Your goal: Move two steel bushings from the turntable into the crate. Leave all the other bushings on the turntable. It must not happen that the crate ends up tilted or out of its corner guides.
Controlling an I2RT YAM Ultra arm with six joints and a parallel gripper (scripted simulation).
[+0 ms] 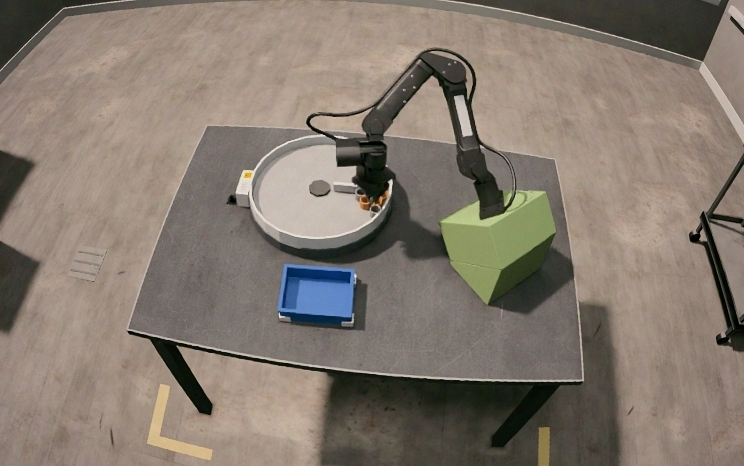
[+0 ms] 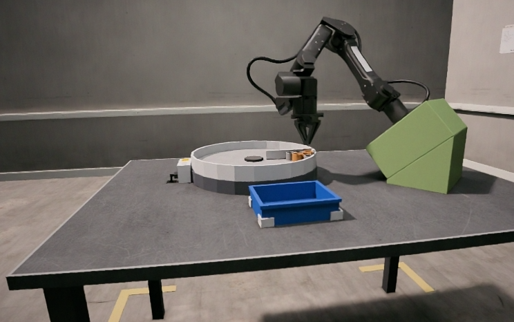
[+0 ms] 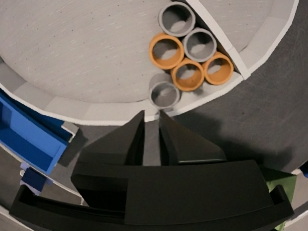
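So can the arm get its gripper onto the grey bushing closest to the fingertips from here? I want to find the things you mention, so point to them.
Probably yes: that grey bushing [image 1: 375, 210] [image 3: 164, 95] stands outermost, with nothing over it, though the gripper [image 1: 375, 200] [image 2: 308, 144] [image 3: 151, 116] likely must open wider first.

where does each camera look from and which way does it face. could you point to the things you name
Top: high above the table's front side, looking steeply down at the turntable [image 1: 277, 237] [image 2: 212, 172] [image 3: 90, 113] and crate [image 1: 318, 317] [image 2: 303, 215] [image 3: 37, 141]; nearly the whole arm shows.

Exterior: lower, off the table's front edge, facing the wall behind with a slight downward tilt; the arm and gripper [image 1: 375, 200] [image 2: 308, 143] [image 3: 151, 116] show.

Wrist: on the arm near the gripper, looking down past its fingers at the bushings; only the gripper shows.

Top and exterior share the whole crate and the green block [image 1: 499, 241] [image 2: 421, 144].
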